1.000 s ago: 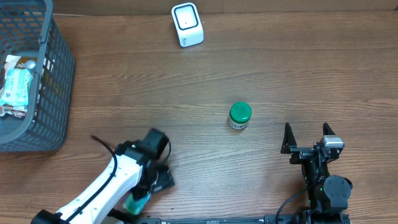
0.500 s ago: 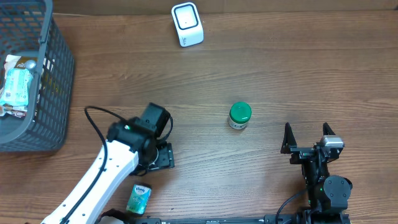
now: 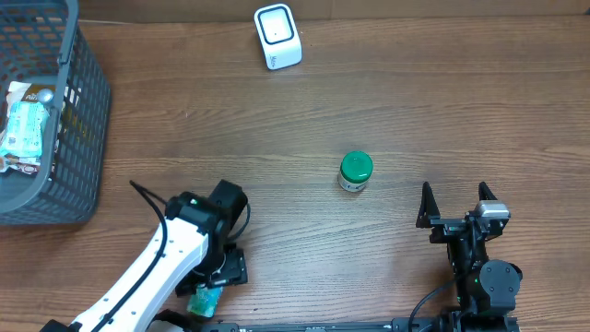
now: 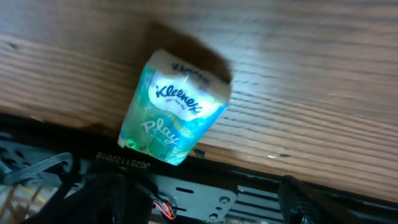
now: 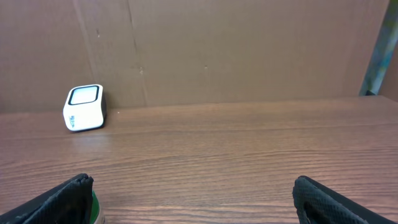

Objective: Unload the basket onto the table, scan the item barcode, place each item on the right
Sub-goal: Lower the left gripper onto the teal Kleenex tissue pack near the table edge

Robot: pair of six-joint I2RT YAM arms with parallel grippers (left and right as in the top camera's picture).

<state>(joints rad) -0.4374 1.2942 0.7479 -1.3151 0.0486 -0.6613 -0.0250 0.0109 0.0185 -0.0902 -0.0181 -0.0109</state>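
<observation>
Tissues at the brink: a Kleenex pack (image 4: 171,115) lies flat at the very front edge of the wooden table (image 3: 387,101), its lower end hanging out over the rig's frame, as the left gripper (image 3: 224,275) hovers just above it. The jaws stand wide apart with nothing between them, and the pack is not held. That wide stance looks like preparation for a grasp across the soft pack, which sits awkwardly close to the edge.

The white scanner (image 3: 277,37) stands well apart at the table's far side, window up, so the item would have to be lifted and carried across to it. The right gripper (image 3: 454,205) rests at its own end, fingers fully spread and empty, near a green-lidded jar (image 3: 355,171). A grey basket (image 3: 64,157) holding more packets sits at the left.

Half a second earlier the left arm stood farther up the table, leaving the pack in plain overhead view. It has since dropped back over the pack and hides its upper part. Pack, jar, scanner and right arm have not shifted — the scan itself appears not yet begun.
</observation>
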